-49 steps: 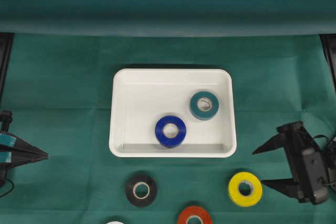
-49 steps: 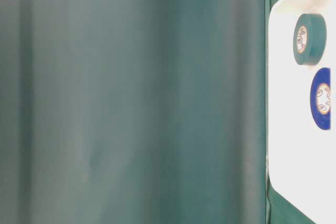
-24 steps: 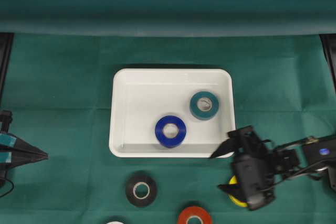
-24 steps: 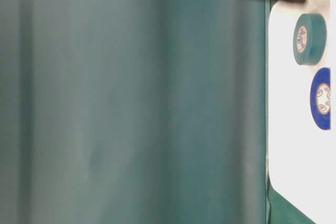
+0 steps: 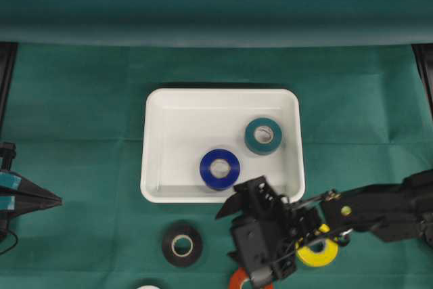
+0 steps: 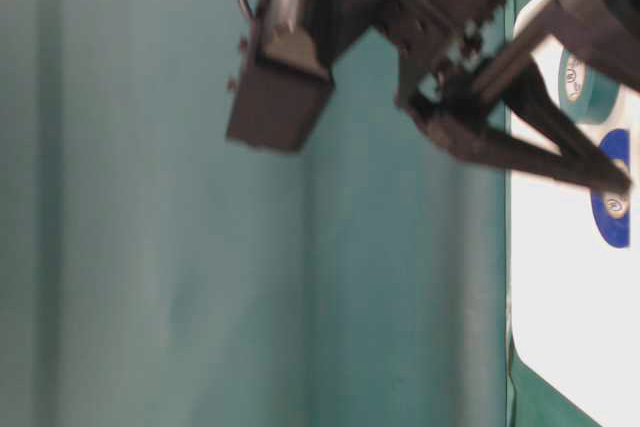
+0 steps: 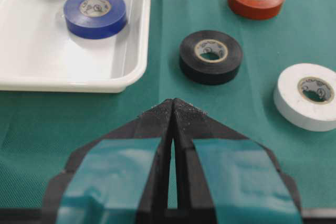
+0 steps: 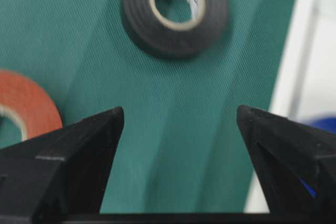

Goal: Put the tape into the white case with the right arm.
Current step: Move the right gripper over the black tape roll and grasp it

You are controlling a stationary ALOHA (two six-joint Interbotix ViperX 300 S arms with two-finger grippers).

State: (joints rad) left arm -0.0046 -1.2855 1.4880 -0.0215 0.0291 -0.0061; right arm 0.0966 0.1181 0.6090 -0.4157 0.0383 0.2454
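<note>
Right arm (image 6: 400, 7) fills top of view; black fingers (image 6: 540, 152) overlap white case (image 6: 560, 327); blue roll (image 6: 612, 209), teal roll (image 6: 590, 82) inside.

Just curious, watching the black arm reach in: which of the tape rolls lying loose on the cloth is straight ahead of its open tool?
The black roll. It lies ahead between the tool's two spread tips, while the orange roll sits off to one side.

Right arm (image 5: 379, 204) reaches in from the right edge, stretched low across the lower middle of the overhead view. Right gripper (image 5: 229, 233) points left, jaws spread wide, nothing between the fingers (image 8: 84, 150). Left gripper (image 7: 173, 109) sits at the far left edge, tips pressed together, holding nothing.
</note>
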